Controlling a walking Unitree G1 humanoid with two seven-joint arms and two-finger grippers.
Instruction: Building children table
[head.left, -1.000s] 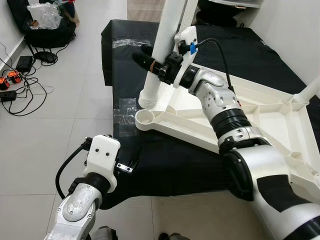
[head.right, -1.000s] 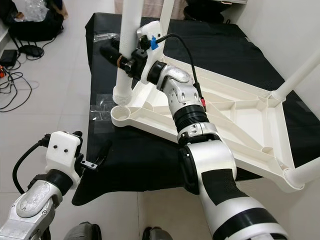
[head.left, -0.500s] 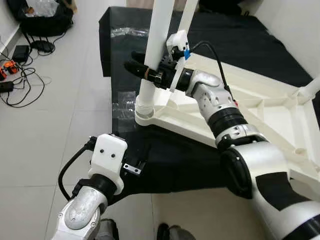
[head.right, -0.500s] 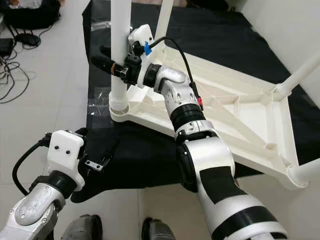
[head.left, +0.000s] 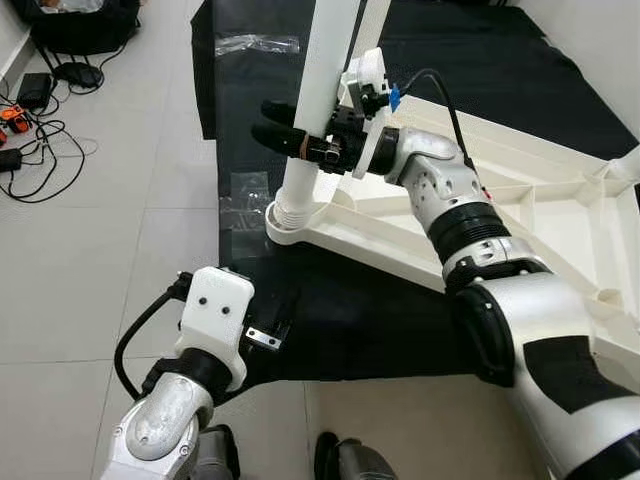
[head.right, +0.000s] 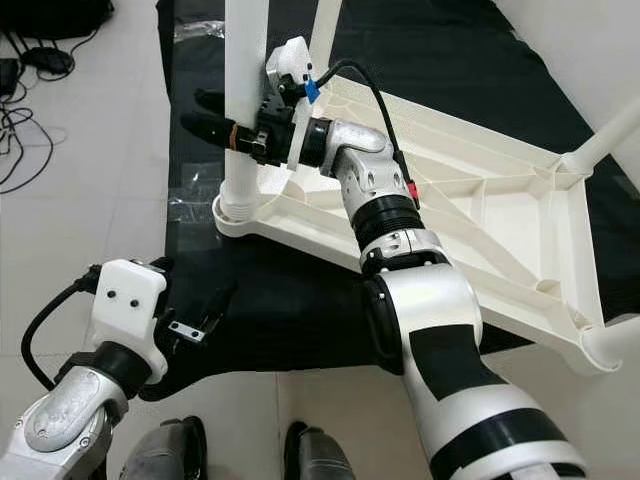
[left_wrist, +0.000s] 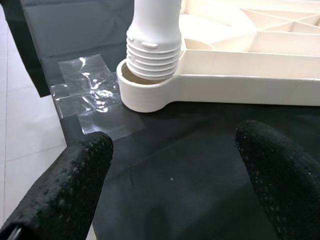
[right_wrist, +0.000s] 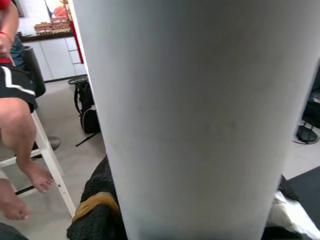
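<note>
Clamping the white table leg (head.left: 318, 90), the right gripper (head.left: 285, 135) seats its threaded end in the tabletop's (head.left: 560, 225) corner socket; left gripper (left_wrist: 175, 165) fingers spread wide. No writing is readable.

Left gripper (left_wrist: 172, 175) fingers apart over black cloth (left_wrist: 190, 150), facing threaded table leg (left_wrist: 152, 42) seated in tabletop corner socket (left_wrist: 145, 92), clear tape (left_wrist: 92, 95) beside.

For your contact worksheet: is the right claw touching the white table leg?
Touching. In the left eye view the right claw clamps the white table leg, its black fingers against it.
</note>
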